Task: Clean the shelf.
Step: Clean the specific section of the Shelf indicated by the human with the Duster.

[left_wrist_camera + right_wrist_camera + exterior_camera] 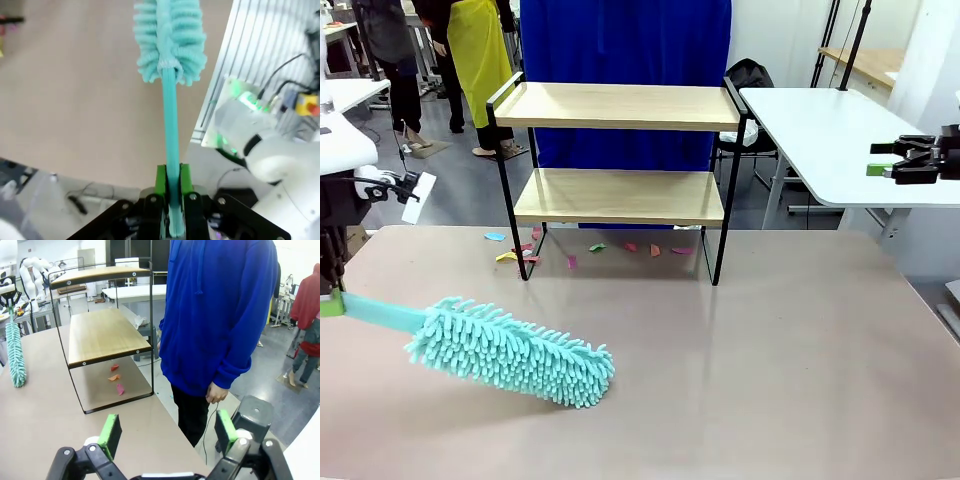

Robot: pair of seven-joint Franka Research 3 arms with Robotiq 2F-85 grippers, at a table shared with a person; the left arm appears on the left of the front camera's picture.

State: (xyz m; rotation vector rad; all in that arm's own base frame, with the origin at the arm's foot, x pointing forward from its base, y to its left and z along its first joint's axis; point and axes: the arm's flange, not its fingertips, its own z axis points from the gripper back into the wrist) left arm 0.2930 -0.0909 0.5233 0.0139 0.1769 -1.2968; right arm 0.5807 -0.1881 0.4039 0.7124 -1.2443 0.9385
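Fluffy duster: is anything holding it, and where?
The left end effector grips the duster by its handle's end. The right end effector is open, empty.

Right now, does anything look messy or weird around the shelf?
Yes: little coloured paper scraps lie scattered on the table beneath the shelf and beside it. They look like litter; the shelf's two boards look bare.

The 2-tier shelf (pixel 618 196) pairs smooth light wooden boards with a matt black metal frame. The teal brush-shaped duster (pixel 510 352) is shaggy cloth, the beige tabletop (pixel 770 350) matt.
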